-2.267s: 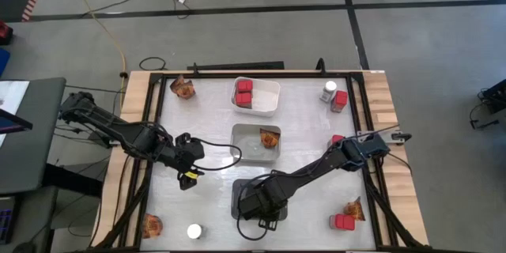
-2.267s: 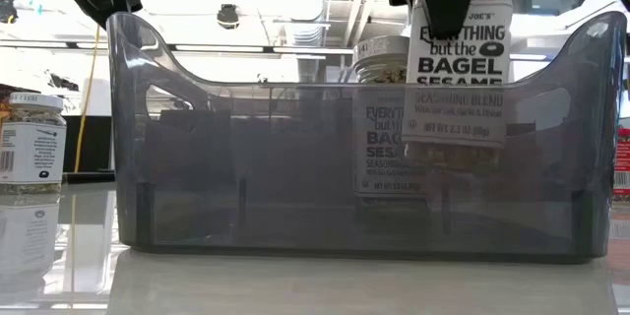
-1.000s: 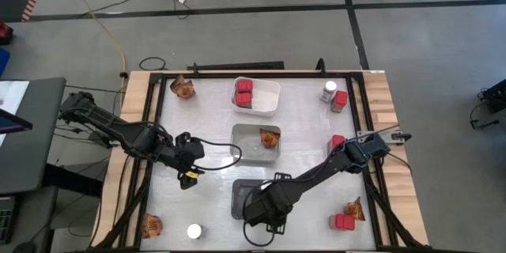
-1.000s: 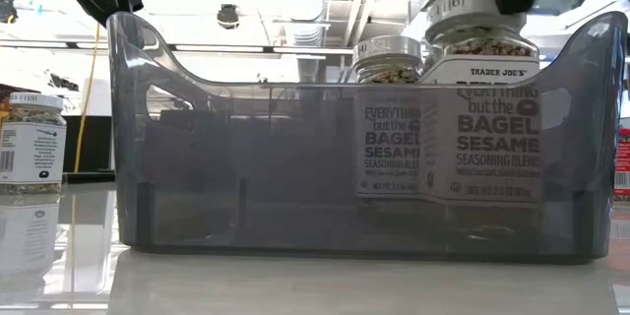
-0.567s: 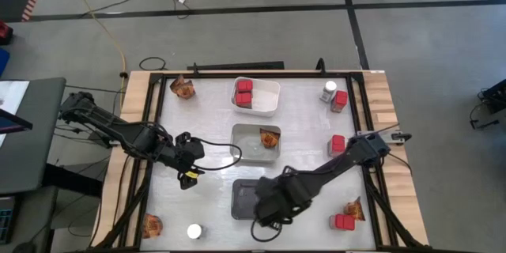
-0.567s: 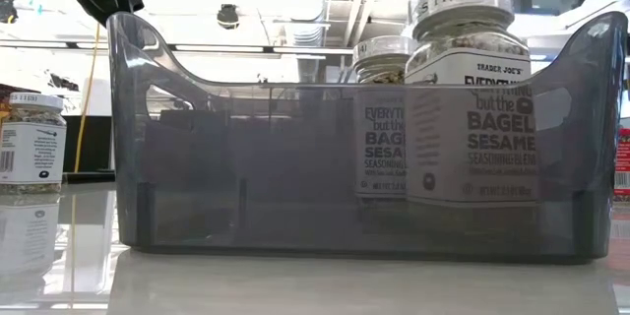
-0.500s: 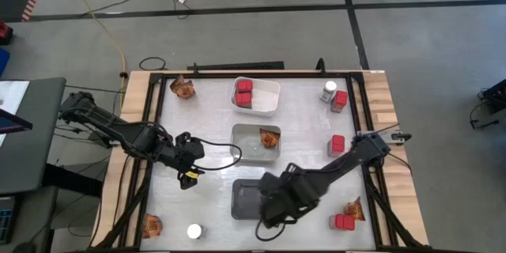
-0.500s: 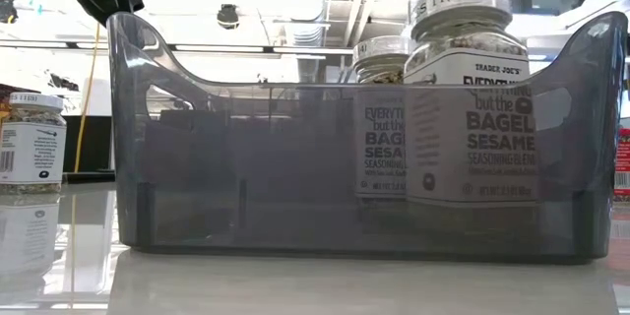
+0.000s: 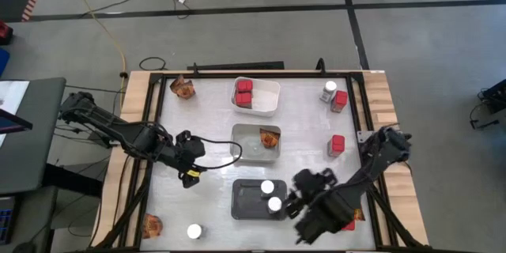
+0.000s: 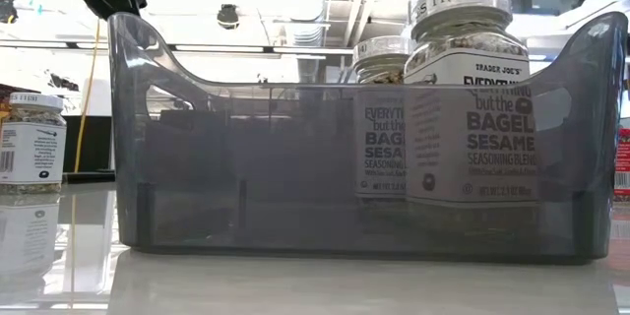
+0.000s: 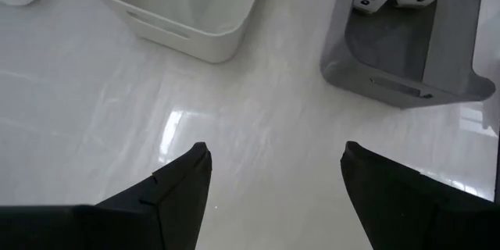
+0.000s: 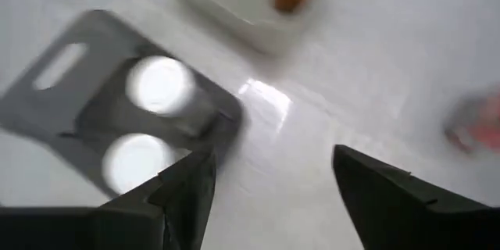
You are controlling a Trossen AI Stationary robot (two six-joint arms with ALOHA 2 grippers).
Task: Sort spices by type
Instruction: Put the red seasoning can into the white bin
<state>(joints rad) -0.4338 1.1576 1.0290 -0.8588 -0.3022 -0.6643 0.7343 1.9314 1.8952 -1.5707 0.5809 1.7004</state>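
High view: two jars (image 9: 267, 187) stand upright in the grey tray (image 9: 243, 202), close to each other, white lids up. My right claw (image 12: 269, 164) is just beside that tray, on its right side. Its fingers are spread apart and there is nothing between them.

My left claw (image 11: 273, 156) is also spread apart and empty. It hangs over bare table, left of the clear tray (image 9: 241, 149).

I think the next thing to get is the loose jar (image 9: 194, 231). It stands alone near the front edge of the table, on the left side. It stands up straight, so I see only its round lid from above. It is in front of the left claw and a little to the right of it. From the right claw it is well apart, on the far side of the grey tray. So the left claw is the nearer one, and I would use that arm.

One more jar (image 9: 329, 91) stands at the back right, touching or almost touching a red box (image 9: 341, 99). That one is on the right arm's side.
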